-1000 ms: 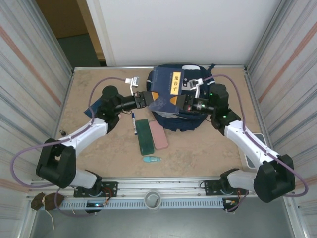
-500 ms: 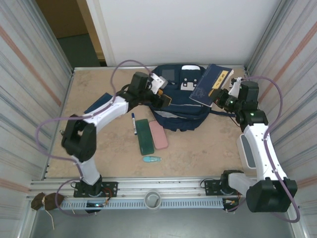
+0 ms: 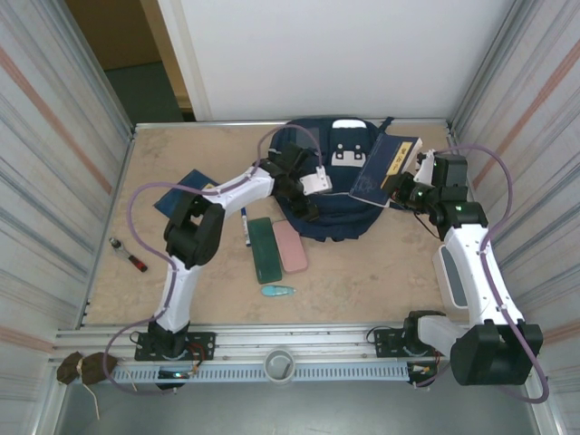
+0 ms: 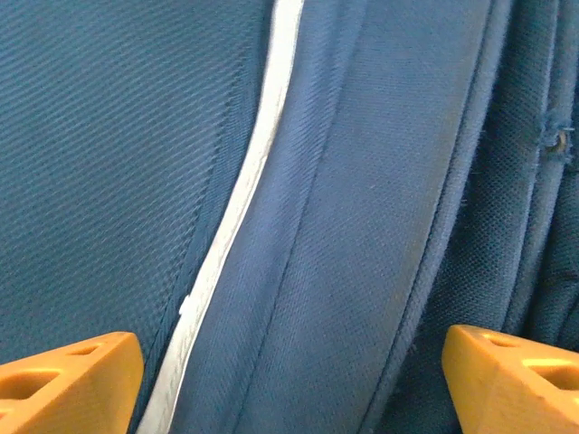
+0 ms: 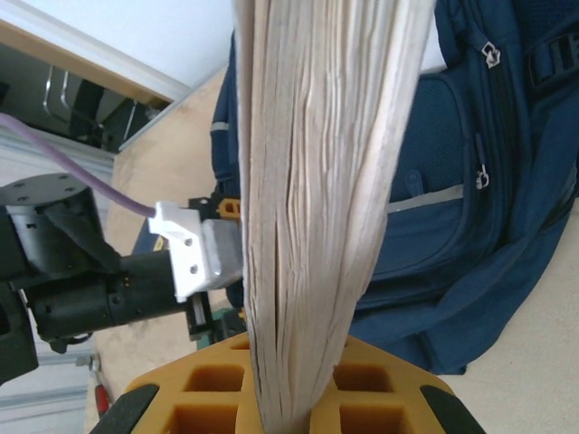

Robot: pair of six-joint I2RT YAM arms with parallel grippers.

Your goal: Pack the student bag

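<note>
Navy woven student bag [image 3: 337, 207] | left gripper [image 4: 289, 375] spread | right gripper [image 5: 291, 398] pinching thick book [image 5: 317, 181]

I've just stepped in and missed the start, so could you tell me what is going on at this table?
The right gripper is shut on a blue book, held at the navy backpack's right side. The left gripper hangs open close above the backpack's fabric, gripping nothing. A green case and a pink case lie on the table in front of it, not yet packed.
</note>
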